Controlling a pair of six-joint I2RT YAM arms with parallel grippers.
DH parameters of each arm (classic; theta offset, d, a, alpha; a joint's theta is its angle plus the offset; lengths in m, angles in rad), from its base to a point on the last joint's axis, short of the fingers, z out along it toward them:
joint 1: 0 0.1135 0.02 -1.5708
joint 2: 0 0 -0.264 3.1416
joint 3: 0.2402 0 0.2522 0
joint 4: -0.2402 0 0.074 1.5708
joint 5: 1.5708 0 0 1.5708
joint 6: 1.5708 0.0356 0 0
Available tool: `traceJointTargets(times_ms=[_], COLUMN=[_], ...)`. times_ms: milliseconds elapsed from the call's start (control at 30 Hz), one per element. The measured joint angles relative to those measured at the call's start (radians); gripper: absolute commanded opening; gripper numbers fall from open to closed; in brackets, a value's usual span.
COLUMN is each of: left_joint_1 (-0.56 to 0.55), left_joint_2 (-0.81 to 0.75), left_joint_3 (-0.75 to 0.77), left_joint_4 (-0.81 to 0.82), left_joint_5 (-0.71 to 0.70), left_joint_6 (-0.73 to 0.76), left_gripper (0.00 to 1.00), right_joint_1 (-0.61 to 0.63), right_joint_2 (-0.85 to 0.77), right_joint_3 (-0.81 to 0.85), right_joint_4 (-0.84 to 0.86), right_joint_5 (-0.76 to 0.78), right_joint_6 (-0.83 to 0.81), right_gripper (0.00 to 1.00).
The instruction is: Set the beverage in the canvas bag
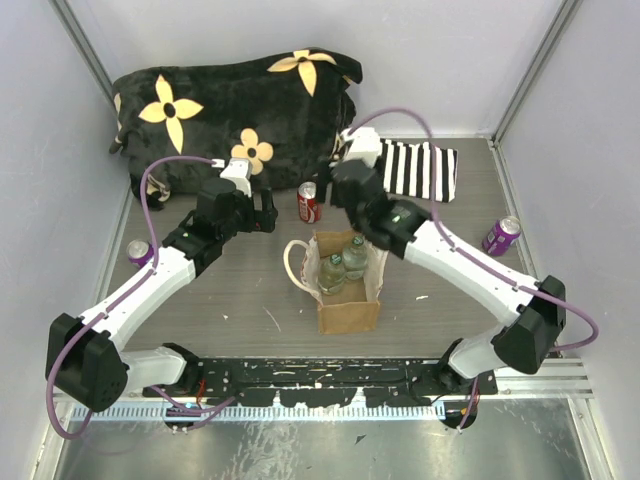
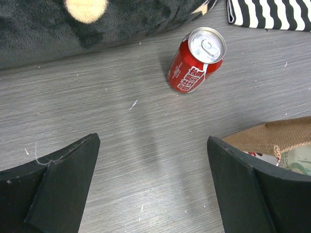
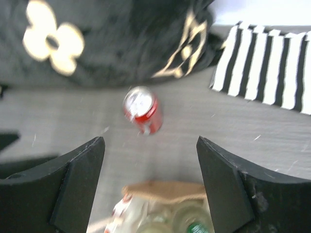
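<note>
Glossy metal can (image 2: 197, 60), woven cloth bag (image 1: 348, 314), matt grainy tbl (image 2: 121, 141)

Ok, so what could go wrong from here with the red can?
The left gripper and the right gripper, both open, face the same red can, so the arms might clash. The can stands upright and free; a finger nudge could topple it. The canvas bag already holds two bottles, leaving little room.

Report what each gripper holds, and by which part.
Nothing is held. The left gripper and right gripper are both open and empty; the red can stands free on the table.
</note>
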Motion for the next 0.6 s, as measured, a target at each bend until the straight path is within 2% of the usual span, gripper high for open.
traceJointTargets(times_ms=[267, 367, 600], left_joint_1=[0.006, 0.024, 0.042], left_joint_2=[0.001, 0.002, 0.005], left_joint_3=[0.034, 0.064, 0.083], left_joint_4=[-0.009, -0.016, -0.038], left_joint_5=[0.006, 0.012, 0.037], left_joint_6=[0.019, 0.019, 0.018], left_gripper=[0.98, 0.98, 0.98], right_joint_1=[-0.330, -0.487, -0.949], right_joint_2=[-0.006, -0.022, -0.016], right_joint_3=[0.201, 0.198, 0.127], right_joint_4=[-0.197, -0.301, -0.543], right_joint_5=[-0.029, -0.087, -0.250], right_joint_6=[0.020, 0.044, 0.053], right_gripper=[0.83, 0.84, 0.88])
